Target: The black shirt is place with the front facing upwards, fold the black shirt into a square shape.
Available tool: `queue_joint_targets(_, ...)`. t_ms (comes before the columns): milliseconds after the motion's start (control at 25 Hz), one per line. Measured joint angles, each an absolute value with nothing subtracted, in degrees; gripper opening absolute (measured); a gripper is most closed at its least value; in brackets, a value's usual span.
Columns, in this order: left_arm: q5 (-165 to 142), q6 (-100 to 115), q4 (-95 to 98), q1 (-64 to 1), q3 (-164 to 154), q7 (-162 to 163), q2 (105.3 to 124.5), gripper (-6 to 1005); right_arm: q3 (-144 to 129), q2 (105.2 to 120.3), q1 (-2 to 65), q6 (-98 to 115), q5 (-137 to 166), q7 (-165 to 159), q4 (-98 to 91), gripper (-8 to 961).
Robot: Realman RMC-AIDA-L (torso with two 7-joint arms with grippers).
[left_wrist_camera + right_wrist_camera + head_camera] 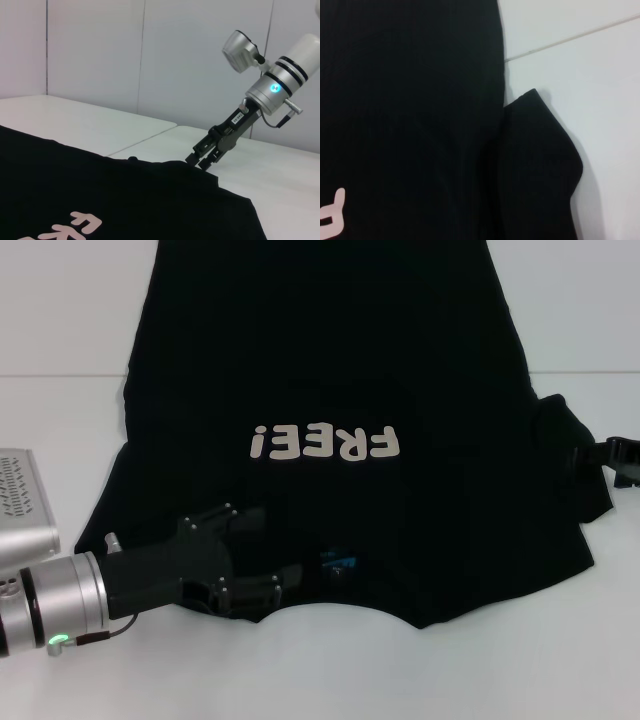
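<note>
Left tool (262, 552) hovers with fingers spread wide over black shirt (330, 370) collar (right tool (204, 161) meets sleeve, grip unclear).

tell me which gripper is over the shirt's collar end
The left gripper, its fingers spread open over the black shirt beside the blue neck label. The right gripper sits at the shirt's sleeve edge instead.

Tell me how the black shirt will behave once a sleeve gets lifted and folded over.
The black shirt is probably floppy: it lies flat on the table and its sleeve edge near the right gripper is already rumpled. It will likely drape from wherever it is pinched. The left gripper near the collar may drag cloth along, bunching it.
</note>
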State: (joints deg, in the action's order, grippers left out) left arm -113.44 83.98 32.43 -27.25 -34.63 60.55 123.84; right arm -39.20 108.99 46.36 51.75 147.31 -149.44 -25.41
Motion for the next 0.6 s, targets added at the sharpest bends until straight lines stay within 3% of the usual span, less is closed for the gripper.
queue_joint_targets(360, -113.49, 83.83, 32.42, -27.22, -34.63, 60.55, 123.84, 907, -38.92, 108.98, 46.13, 51.12, 147.1, -149.46, -25.2, 844)
queue_joint_targets(600, -113.37, 83.83, 32.43, -27.06, -34.63, 60.69, 123.9, 907, -39.11, 109.04, 46.07, 50.77, 147.06, -149.41, -25.17, 587)
